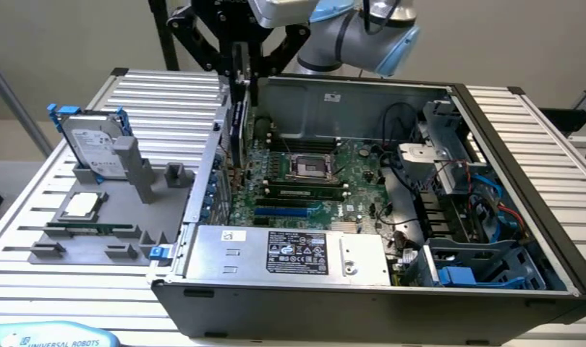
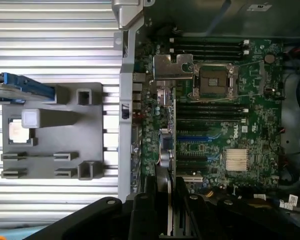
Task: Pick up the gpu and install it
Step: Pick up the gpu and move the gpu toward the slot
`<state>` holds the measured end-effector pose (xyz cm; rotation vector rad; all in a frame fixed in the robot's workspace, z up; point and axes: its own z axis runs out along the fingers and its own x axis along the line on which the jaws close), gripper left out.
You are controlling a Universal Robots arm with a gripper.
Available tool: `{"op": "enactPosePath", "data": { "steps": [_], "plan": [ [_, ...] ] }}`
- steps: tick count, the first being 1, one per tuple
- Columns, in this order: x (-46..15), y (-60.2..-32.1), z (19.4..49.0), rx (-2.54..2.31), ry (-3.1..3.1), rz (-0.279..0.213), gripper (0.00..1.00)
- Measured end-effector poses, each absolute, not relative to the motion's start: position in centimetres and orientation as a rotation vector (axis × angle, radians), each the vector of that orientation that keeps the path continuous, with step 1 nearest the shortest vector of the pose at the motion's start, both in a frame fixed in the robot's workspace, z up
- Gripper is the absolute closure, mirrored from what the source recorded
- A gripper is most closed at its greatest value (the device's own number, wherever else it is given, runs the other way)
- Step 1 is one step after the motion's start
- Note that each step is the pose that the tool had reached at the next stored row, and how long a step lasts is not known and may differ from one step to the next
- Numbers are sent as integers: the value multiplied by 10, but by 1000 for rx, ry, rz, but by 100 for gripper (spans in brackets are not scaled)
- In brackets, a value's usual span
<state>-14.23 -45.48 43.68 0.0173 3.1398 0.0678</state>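
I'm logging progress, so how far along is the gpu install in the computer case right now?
Pickup looks done: the gripper holds the gpu edge-down inside the case, above the motherboard. Left: seating; it isn't visibly pressed into a slot.

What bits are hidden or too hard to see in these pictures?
1. Exterior view: the gpu is edge-on, so its face is hidden.
2. Wrist view: the gripper covers the gpu's held edge, and the picture's edge cuts the gripper off.
3. Exterior view: the hard drive label is too small to read.
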Motion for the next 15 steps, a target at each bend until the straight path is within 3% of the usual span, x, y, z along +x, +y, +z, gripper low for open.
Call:
{"op": "enactPosePath", "data": {
  "steps": [15],
  "plan": [
    [-74,-439,409,18,3140,63,73]
  ]
}}
